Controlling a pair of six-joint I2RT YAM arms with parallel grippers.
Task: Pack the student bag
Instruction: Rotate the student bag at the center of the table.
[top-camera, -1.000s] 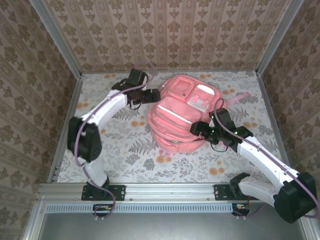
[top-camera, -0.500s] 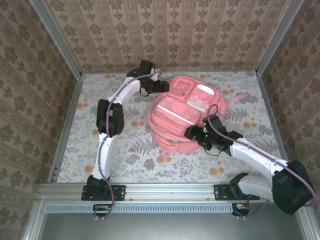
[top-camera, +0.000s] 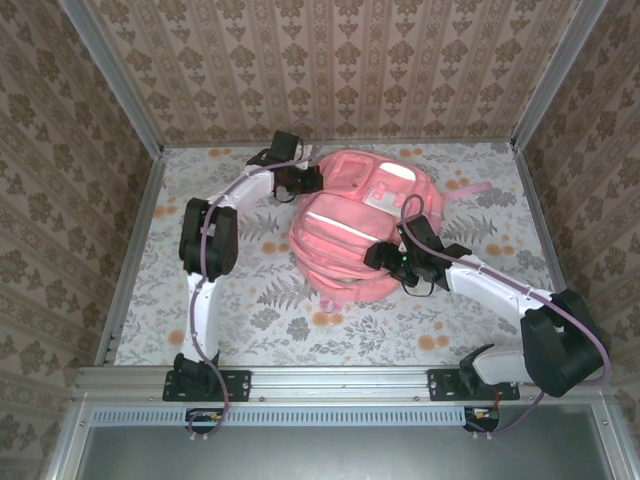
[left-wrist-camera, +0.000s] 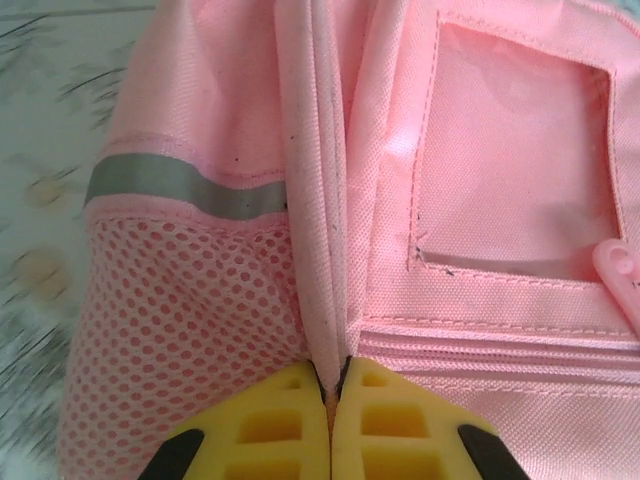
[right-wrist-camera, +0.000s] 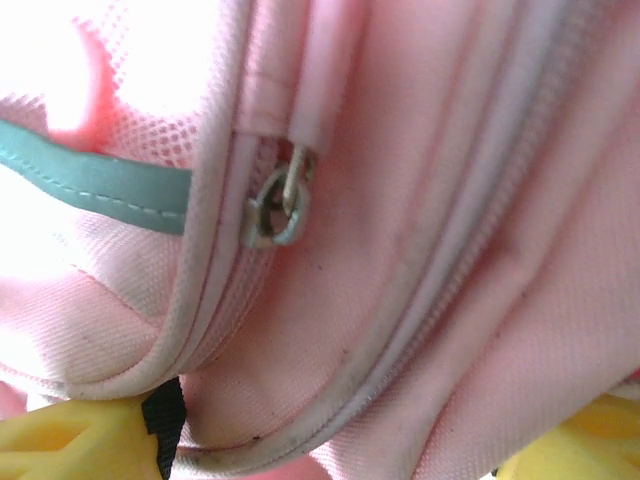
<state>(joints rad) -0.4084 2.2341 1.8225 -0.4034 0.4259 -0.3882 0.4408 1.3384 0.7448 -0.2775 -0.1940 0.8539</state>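
One bag, two arms, two tools, one counter.
A single student bag (top-camera: 340, 235) lies on the counter (top-camera: 250, 300); of the two arms, the left tool (top-camera: 308, 181) is at the bag's far-left corner, the right tool (top-camera: 380, 256) at its near-right edge.

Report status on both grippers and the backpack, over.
Left gripper: jaws shut on backpack seam. Right gripper: jaws open, astride backpack fabric below zip pull. That zip looks closed.

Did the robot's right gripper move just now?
Yes. The right gripper slid left across the large pink fabric backpack, farther from the grey metal corner post on the right.
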